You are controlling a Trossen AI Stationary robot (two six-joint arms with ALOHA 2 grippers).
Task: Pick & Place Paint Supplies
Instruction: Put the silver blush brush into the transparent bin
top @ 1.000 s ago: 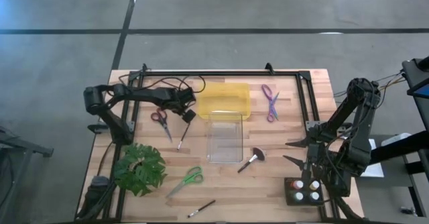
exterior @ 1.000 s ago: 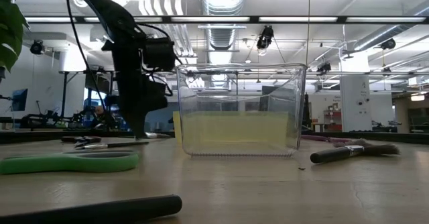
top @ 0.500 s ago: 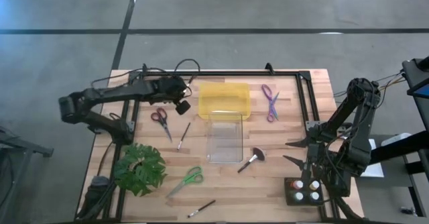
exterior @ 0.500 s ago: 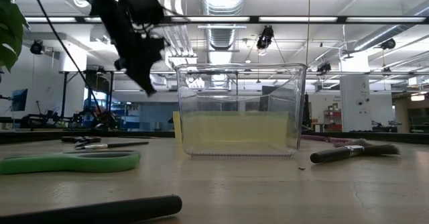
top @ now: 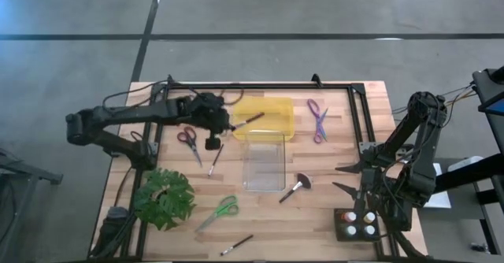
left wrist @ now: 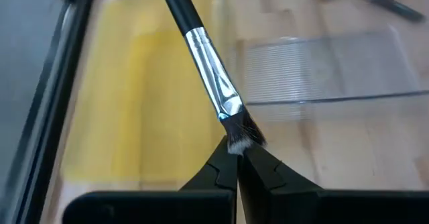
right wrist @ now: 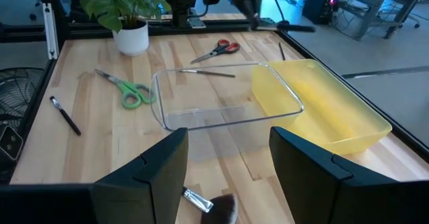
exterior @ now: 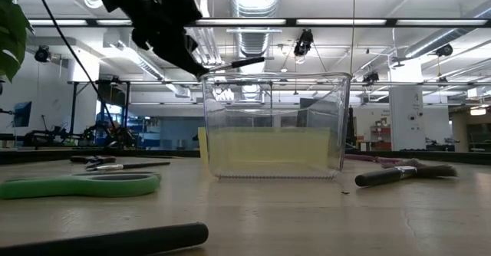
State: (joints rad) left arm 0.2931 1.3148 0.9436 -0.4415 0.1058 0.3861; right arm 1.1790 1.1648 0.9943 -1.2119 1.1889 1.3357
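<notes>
**Thin brush carried by its bristle end over the yellow bin**

The left tool (left wrist: 236,158) was clenched on the bristle tip of a thin dark-handled brush with a silver ferrule (top: 247,120), holding it above the yellow plastic bin (top: 265,105) near the bench's far edge. The brush looked light and stiff, but a grip on soft bristles seemed likely to let it pivot; the ferrule looked a firmer hold. The right tool (right wrist: 228,150) waited released near the bench's right edge.

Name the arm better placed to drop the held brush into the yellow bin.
Left: its end effector already grips the thin dark-handled brush over the yellow plastic bin; the right end effector waits, open, by the table's edge.
</notes>
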